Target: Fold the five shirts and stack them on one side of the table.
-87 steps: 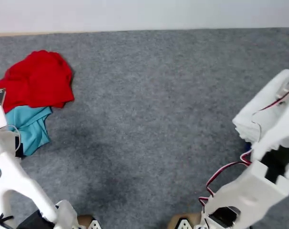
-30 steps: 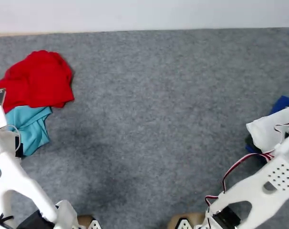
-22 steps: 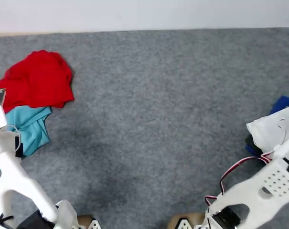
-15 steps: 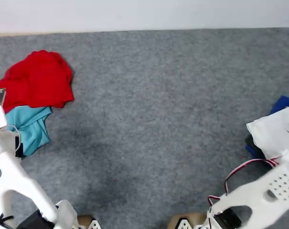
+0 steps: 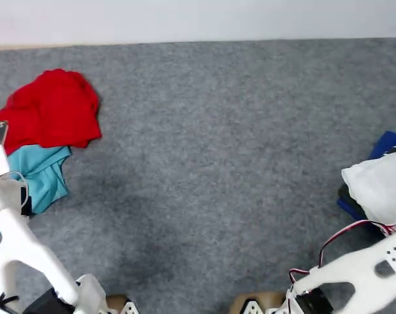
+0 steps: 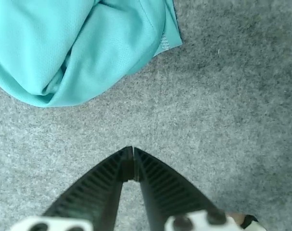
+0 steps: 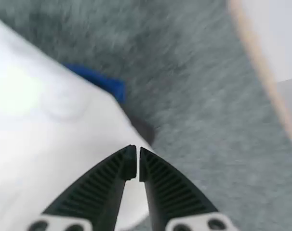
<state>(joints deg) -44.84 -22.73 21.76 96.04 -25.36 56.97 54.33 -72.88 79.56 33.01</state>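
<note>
Your right gripper (image 7: 133, 164), closed and empty, hangs over the white shirt (image 5: 379, 186) — clip its edge and it slides off the blue shirt (image 5: 383, 144). Your left gripper (image 6: 128, 166) is closed, empty too.

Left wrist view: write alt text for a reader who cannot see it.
A crumpled teal shirt lies on the grey table cover. The left hand is apart from it, its black fingers closed together with nothing between them.

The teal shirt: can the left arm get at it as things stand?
Probably yes. The teal shirt lies ahead of the left gripper, with only bare grey mat between them.
</note>
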